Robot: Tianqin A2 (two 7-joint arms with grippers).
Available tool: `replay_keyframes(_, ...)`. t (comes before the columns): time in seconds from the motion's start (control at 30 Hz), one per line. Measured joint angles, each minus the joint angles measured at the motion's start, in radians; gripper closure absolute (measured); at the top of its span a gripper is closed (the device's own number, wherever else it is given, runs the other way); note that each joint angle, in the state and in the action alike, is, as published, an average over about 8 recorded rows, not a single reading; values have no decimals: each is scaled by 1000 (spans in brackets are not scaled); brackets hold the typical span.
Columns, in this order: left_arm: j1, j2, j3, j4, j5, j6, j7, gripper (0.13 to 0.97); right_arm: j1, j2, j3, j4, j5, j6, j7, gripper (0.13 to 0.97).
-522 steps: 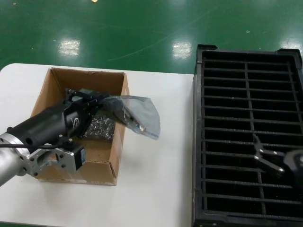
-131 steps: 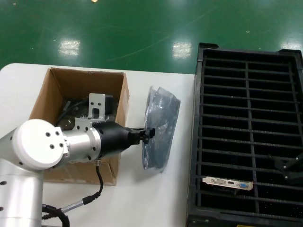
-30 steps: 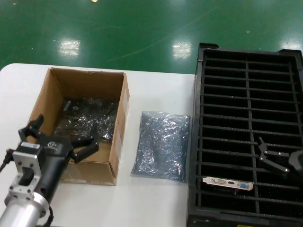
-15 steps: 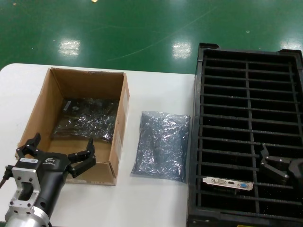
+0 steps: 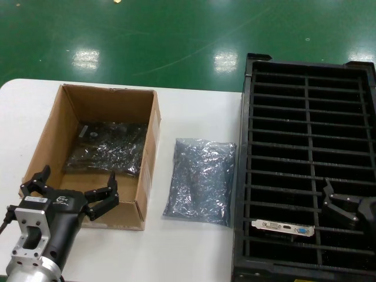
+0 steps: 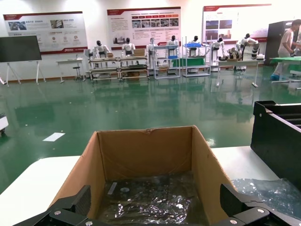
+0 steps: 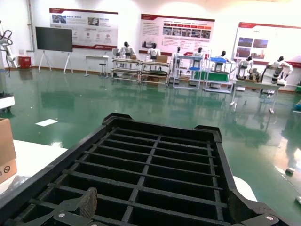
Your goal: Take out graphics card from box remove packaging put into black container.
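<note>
The slim dark graphics card with its long silver end bracket and blue port [image 5: 282, 227] stood on edge in a near slot of the large black ribbed plastic container [image 5: 307, 76], only the bracket and its ports showing and the board itself hidden down in the slot. The empty crinkly grey-silver antistatic bag [image 5: 201, 180] lay flat on the white table [image 5: 194, 252] between the container and the shallow brown cardboard box [image 5: 100, 151], just beside both. The left gripper [image 5: 69, 190] hovered at the near wall of the box with its jaws spread wide and nothing between them; the right gripper [image 5: 339, 203] hung over the near slots of the container, a little beyond the card, also wide open and empty. Dark glossy bagged boards [image 5: 107, 150] rested on the floor of the box; how many lay there could not be made out through the wrinkled plastic. A further card would probably be light and stiff but fragile, its bag slick and soft, so a hold on the bag's free edge, and later on the metal bracket or board edge instead of the components, seemed safest. In both wrist views only the tips of each gripper's own fingers [image 6: 70, 212] showed, and the right arm was cut off at the edge of the head view.
</note>
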Motion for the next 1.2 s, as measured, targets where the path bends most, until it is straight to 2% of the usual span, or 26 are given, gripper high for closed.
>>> replay_keyframes(1.2, 0, 0, 0, 0, 0, 0, 0, 132, 0, 0, 0, 0, 0, 0, 0, 129)
